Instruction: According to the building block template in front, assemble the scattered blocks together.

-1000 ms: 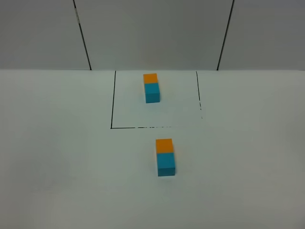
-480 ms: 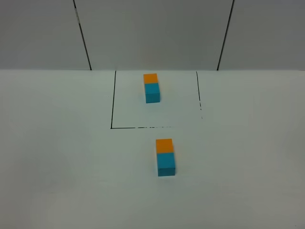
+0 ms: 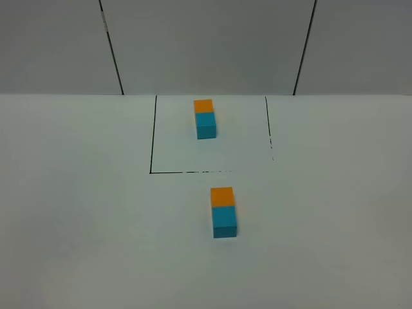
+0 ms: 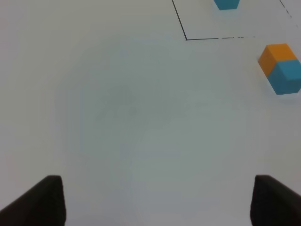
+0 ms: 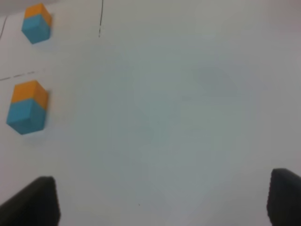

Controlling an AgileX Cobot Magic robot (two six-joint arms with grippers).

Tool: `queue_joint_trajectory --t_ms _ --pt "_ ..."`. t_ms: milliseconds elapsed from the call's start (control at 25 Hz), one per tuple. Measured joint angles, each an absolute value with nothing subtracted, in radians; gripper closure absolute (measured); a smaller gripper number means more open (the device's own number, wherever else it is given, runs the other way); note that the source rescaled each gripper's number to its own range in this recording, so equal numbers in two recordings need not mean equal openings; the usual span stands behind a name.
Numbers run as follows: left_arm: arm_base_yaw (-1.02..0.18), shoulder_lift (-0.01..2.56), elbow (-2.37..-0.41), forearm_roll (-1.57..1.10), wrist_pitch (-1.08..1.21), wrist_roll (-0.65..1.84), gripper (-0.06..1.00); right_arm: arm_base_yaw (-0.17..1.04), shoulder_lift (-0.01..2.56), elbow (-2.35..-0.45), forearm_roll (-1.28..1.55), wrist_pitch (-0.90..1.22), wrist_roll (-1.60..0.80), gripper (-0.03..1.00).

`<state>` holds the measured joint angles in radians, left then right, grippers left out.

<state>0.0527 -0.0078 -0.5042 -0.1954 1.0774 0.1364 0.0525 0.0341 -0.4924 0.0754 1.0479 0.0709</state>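
Unlabelled orange cube (image 3: 222, 196) touching cyan cube (image 3: 224, 221), at six o'clock of the framed template (image 3: 205, 118); both my fingers spread, empty.

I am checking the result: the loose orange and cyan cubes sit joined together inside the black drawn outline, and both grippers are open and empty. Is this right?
Not quite. The joined loose cubes sit outside the black outline, nearer the camera; the exterior high view shows this. The rest is right.
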Motion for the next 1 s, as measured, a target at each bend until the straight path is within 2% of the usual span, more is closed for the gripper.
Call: queue_joint_trajectory --t_ms 360,1000 --pt "0.053 -0.008 -0.504 -0.195 1.077 0.137 0.26 -0.022 -0.005 -0.489 0.074 1.049 0.067 0.2" --pt "0.053 -0.008 -0.504 -0.195 1.077 0.138 0.26 -0.023 -0.006 -0.489 0.082 1.049 0.074 0.21"
